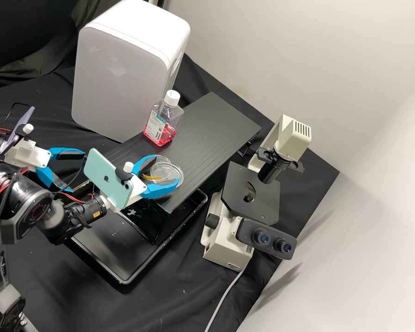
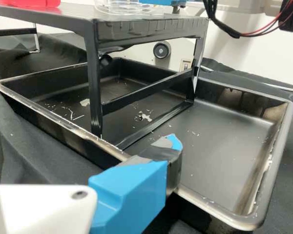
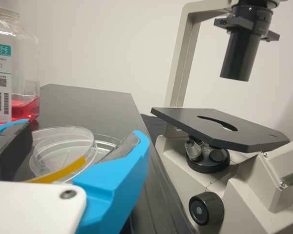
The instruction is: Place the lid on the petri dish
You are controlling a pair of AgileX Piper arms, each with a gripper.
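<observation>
Here the right gripper (image 1: 168, 170) holds the clear lid (image 3: 63, 148) tilted between its fingers, just over the petri dish (image 3: 107, 142) on the black platform (image 1: 216, 124). Behind stands a red-filled bottle (image 1: 163, 121) with a barcoded label. The left gripper (image 1: 71, 171) hangs open and empty near the tray (image 2: 53, 119).

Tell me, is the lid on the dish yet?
Not yet. The lid is tilted, one edge up, overlapping the petri dish instead of lying flat on it, within the right hand.
</observation>
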